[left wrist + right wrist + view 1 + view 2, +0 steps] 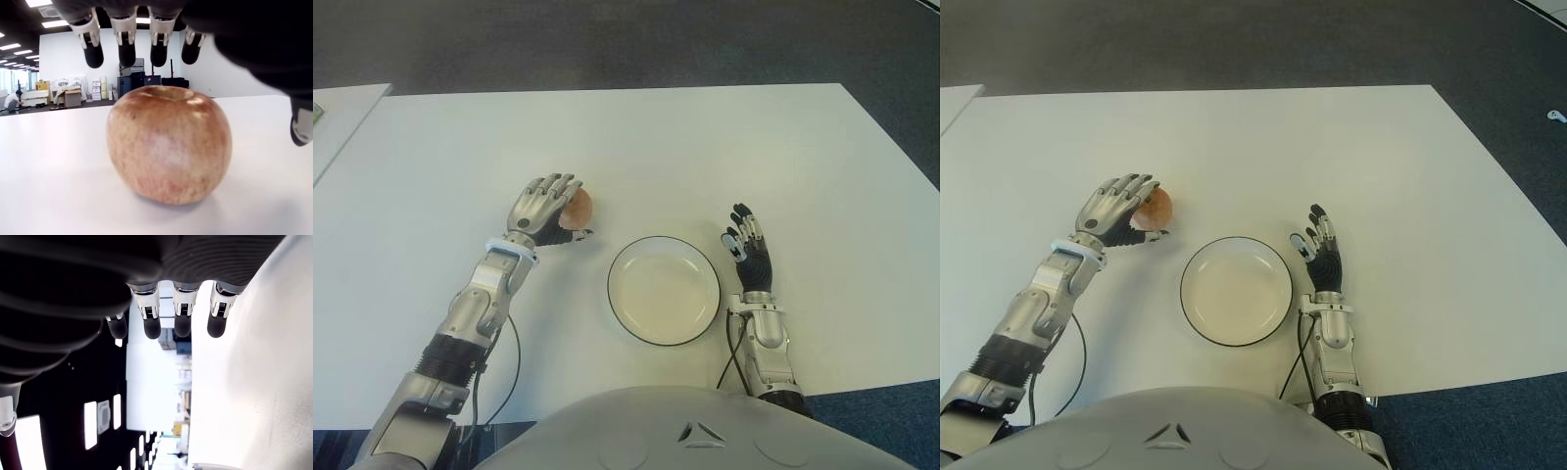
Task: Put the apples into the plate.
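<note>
Left of frame centre, the left hand [546, 208] arches wide over the apple [578, 207] without gripping it, so it may roll away on the table; the right hand [747, 250] beside the plate is open.

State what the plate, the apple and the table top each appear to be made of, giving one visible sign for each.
Plate: probably glazed ceramic or enamel; smooth cream face, thin dark rim. Apple: looks like real fruit, perhaps a replica; matte, mottled red-yellow skin with a stem dimple, sitting on the table under the left hand. Table: likely laminate; flat, uniform white, faint sheen.
</note>
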Controlling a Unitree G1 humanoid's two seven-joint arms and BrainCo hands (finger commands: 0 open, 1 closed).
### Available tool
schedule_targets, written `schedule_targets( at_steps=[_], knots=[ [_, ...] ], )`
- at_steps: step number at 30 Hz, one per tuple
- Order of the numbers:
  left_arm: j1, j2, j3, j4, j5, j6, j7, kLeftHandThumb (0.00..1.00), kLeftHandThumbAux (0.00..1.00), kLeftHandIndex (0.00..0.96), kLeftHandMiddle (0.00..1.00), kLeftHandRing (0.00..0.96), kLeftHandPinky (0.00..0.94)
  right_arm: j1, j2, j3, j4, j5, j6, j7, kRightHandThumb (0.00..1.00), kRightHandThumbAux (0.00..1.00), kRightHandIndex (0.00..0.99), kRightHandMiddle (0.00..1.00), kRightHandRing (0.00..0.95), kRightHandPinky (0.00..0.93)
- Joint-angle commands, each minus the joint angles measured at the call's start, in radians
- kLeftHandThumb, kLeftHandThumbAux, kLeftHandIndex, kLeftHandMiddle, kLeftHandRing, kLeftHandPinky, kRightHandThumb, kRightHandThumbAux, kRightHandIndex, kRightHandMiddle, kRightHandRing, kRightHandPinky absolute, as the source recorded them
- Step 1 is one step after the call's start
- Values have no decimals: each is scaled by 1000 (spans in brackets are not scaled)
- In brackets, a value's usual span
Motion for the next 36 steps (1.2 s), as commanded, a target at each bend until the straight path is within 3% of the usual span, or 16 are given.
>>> schedule_targets(
  at_steps=[1, 15, 36],
  knots=[
    [-26, 11, -30, 63, -11, -15, 43, 328, 367, 9, 0, 0, 7, 80, 11, 0, 113, -3, 64, 0, 83, 439, 0, 0, 0, 0],
    [-79, 2, -104, 195, 5, 0, 149, 307, 303, 0, 0, 0, 0, 92, 6, 1, 114, -2, 48, 6, 78, 455, 0, 0, 0, 0],
    [-148, -7, -184, 335, -17, 0, 281, 256, 293, 0, 0, 0, 0, 97, 7, 2, 118, -6, 48, 5, 70, 450, 0, 0, 0, 0]
  ],
)
